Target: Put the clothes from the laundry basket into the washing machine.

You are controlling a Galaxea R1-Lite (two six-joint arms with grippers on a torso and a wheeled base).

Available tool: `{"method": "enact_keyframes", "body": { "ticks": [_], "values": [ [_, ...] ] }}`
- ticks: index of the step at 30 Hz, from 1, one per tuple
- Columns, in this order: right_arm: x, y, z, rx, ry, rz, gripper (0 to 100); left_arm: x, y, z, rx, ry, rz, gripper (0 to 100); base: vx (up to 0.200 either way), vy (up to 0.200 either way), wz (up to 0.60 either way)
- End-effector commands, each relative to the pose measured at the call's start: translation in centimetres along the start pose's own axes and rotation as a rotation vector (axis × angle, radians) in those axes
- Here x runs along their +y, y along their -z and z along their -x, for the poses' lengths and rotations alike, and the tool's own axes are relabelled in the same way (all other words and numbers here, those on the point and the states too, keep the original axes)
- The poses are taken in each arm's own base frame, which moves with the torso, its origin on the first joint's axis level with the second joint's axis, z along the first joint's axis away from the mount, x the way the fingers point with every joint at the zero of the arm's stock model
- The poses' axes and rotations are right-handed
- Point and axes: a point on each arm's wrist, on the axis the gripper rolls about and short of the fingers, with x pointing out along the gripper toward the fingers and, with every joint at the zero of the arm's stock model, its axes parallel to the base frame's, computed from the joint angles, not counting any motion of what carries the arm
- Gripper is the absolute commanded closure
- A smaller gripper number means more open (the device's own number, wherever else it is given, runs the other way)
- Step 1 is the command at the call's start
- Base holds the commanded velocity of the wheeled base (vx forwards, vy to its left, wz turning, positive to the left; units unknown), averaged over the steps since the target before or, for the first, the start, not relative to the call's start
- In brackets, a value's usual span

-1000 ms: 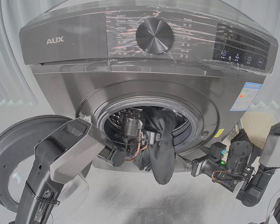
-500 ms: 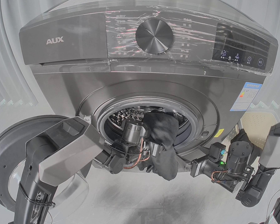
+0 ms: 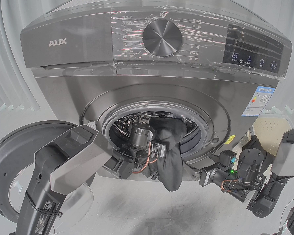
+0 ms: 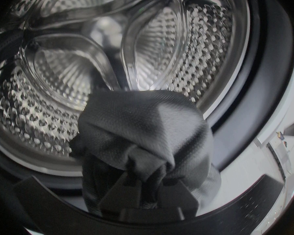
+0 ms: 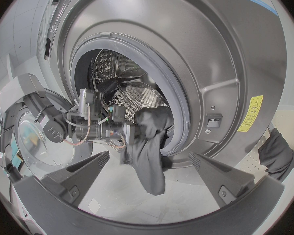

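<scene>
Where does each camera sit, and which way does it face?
Head view: on the robot's head, facing down at the washing machine; left arm and right arm show.
Left wrist view: on that wrist, facing into the drum; left hand shut on the black garment.
Right wrist view: on that wrist, facing the machine's opening; open right hand shows.
Shared: all three see the garment.

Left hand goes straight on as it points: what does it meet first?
The left hand, shut on the black garment, faces into the drum; the way looks free up to its perforated wall, depth uncertain.
</scene>
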Motion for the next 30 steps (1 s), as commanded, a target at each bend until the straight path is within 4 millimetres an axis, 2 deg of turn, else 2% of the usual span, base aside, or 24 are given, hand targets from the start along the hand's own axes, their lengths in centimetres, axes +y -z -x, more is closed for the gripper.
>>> {"method": "enact_keyframes", "body": {
  "ticks": [1,2,3,8,14,15,19,23,26,30],
  "values": [
    [0.0,0.0,-0.1,0.001,0.0,0.0,0,1.1,-2.5,-2.4,-0.153,-0.096,0.02,100,0.0,0.0,0.0],
    [0.0,0.0,-0.1,0.001,0.0,0.0,0,1.1,-2.5,-2.4,-0.153,-0.096,0.02,100,0.0,0.0,0.0],
    [0.0,0.0,0.0,-0.002,-0.001,0.0,0,1.9,-3.9,-3.1,-0.219,-0.134,0.032,100,0.0,0.0,0.0],
    [0.0,-0.1,-0.1,-0.005,0.0,-0.001,0,4.1,-5.8,-3.8,-0.306,-0.205,0.05,100,0.0,0.0,0.0],
    [0.0,0.0,-0.1,-0.002,-0.001,0.0,0,4.5,-5.6,-3.5,-0.29,-0.214,0.053,100,0.0,0.0,0.0],
    [0.0,0.0,-0.1,0.0,0.0,0.0,0,4.4,-5.6,-3.5,-0.292,-0.212,0.053,0,0.0,0.0,0.0],
    [0.0,0.0,-0.1,-0.004,0.001,-0.001,0,3.7,-5.8,-3.3,-0.308,-0.194,0.074,0,0.0,0.0,0.0],
    [-0.1,-0.1,-0.1,-0.006,0.003,-0.001,0,1.7,-5.5,-0.8,-0.223,-0.135,0.064,0,0.0,0.0,0.0],
    [0.0,-0.1,0.0,-0.005,-0.003,0.0,0,0.4,-4.5,1.1,-0.122,-0.058,0.047,0,0.0,0.0,0.0],
    [0.1,-0.1,0.0,-0.006,-0.005,0.0,0,-0.1,-3.5,2.6,-0.034,-0.014,0.032,0,0.0,0.0,0.0]
  ]
}}
